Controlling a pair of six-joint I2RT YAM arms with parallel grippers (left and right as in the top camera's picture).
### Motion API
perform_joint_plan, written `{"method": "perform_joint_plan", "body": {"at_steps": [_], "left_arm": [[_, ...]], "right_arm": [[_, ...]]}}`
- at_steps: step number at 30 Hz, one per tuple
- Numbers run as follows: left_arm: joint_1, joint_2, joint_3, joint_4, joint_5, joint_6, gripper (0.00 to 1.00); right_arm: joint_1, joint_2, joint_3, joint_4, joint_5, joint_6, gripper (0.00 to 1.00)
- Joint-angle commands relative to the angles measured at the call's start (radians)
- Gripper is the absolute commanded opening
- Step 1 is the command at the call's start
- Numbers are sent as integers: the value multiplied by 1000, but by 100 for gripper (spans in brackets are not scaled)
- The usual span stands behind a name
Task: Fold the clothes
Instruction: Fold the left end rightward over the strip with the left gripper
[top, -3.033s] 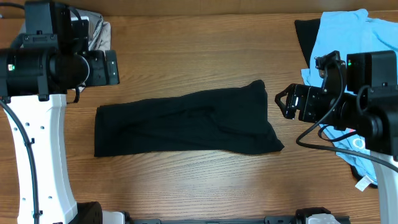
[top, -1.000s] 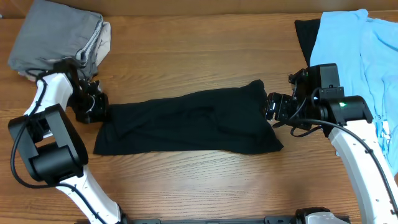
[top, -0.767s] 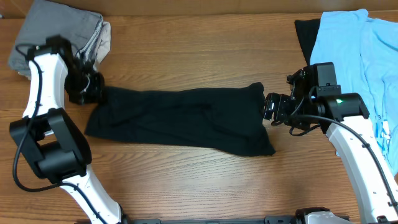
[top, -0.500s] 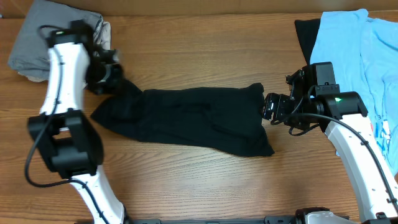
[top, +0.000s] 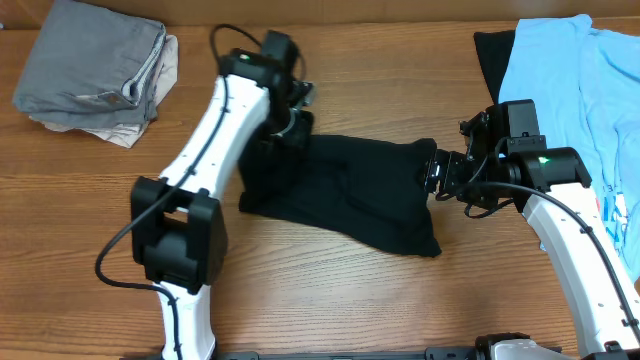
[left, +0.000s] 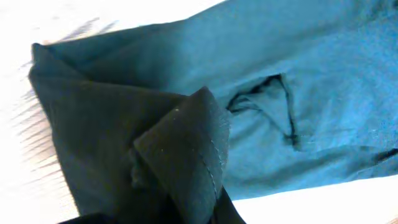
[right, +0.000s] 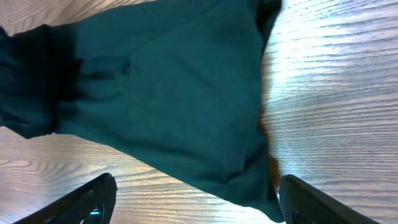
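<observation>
**Q:** Where is the shirt (top: 350, 195), and how does it lie?

**A:** It is mid-counter (top: 350, 60), between the two arms. Its long axis runs left to right, dipping slightly toward the front at the right end. The right part lies flat. The left end is raised and bunched under the left fingers (top: 283, 135).

**Q:** What are those fingers doing?

**A:** The left wrist view shows a fold of black cloth rising right up to the camera and hiding the tips. Judging by the hanging cloth, they are clamped on the shirt's left end. The right fingers (top: 432, 172) are spread wide and grip nothing. The shirt's right edge lies just ahead of them, between the two tips.

**Q:** Which relation decides the next move?

**A:** The flat remainder lies to the right of the left fingers, along the shirt's own axis. The left arm probably has to carry the held end that way, toward the right arm. The right arm is nearer the free end and could pin it.

**Q:** Anything close by?

**A:** The blue tee (top: 560, 60) lies well apart, behind the right arm.
</observation>
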Motion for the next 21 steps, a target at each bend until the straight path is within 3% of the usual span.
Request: {"method": "perform_joint_plan", "body": {"at_steps": [1,5,6,9,13,21], "left_arm": [[-37,10,-1,13,-39,-55,8],[-74,20,-2,27,-39,-65,13],[-85,22,-3,33,-37,-65,21],[-106,22,-3,40,-36,-65,61],[-130,22,-3,39,-34,-68,82],[-159,22,-3,22,-51,-106,86]], "right_arm": [[2,3,-6,3,2,1,87],[2,3,-6,3,2,1,87],[2,3,-6,3,2,1,87],[2,3,-6,3,3,2,87],[2,3,-6,3,9,2,88],[2,3,-6,3,48,6,91]]}}
